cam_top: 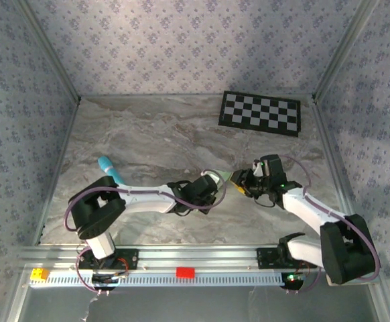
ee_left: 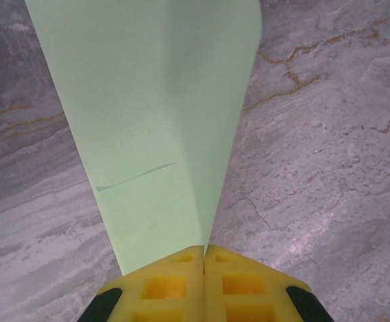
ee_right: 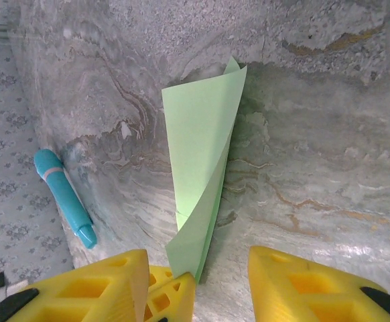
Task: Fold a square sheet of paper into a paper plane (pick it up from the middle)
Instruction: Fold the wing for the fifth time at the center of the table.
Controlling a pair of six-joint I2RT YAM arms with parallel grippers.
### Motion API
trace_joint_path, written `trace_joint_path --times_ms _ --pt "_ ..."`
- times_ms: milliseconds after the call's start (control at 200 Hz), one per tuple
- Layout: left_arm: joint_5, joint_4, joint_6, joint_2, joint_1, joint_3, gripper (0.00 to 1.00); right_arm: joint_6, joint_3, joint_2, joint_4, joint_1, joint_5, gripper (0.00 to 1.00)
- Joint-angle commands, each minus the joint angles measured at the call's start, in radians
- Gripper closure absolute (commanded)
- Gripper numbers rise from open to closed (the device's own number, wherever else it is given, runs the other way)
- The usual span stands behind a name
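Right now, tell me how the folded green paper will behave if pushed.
Probably floppy: the folded paper splays its layers apart above the shut left gripper. Likely very light; a nudge should swing it easily. Its long fold may stiffen it lengthwise.

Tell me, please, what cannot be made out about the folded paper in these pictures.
- Left wrist: the paper has its far end cut off by the top edge.
- Right wrist: its lower tip is hidden by the left tool pinching it.
- Top external: a tiny sliver beside the right tool; folds unreadable.
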Motion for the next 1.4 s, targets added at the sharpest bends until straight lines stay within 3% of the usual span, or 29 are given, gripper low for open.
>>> trace_joint_path --times_ms 0,275,485,920,1079,1324,1394 --pt "0.099 0.072 -0.036 -0.033 0.014 -0.019 1.0 -0.029 0.003 -0.031 -0.061 -0.006 0.024 0.56" --pt "0.212 0.164 -0.088 -0.043 0.067 -0.064 1.0 -0.021 -0.024 -0.041 -0.031 -0.008 0.002 0.55" --pt "0.2 0.143 -0.055 -0.052 0.069 -0.069 1.0 -0.019 0.018 0.011 -0.035 0.023 -0.024 0.51" --pt "0.13 0.075 0.016 -0.059 0.042 -0.041 1.0 0.042 0.214 0.27 -0.108 0.112 0.038 0.5" --pt "0.079 0.04 0.041 -0.053 0.023 -0.017 1.0 0.047 0.234 0.309 -0.115 0.115 0.023 0.6" --pt "0.027 -0.017 0.086 -0.028 -0.004 0.024 0.98 0.038 0.236 0.311 -0.118 0.116 0.004 0.89" --pt "0.006 -0.041 0.097 -0.018 -0.013 0.041 0.95 0.04 0.234 0.311 -0.115 0.116 0.001 0.92"
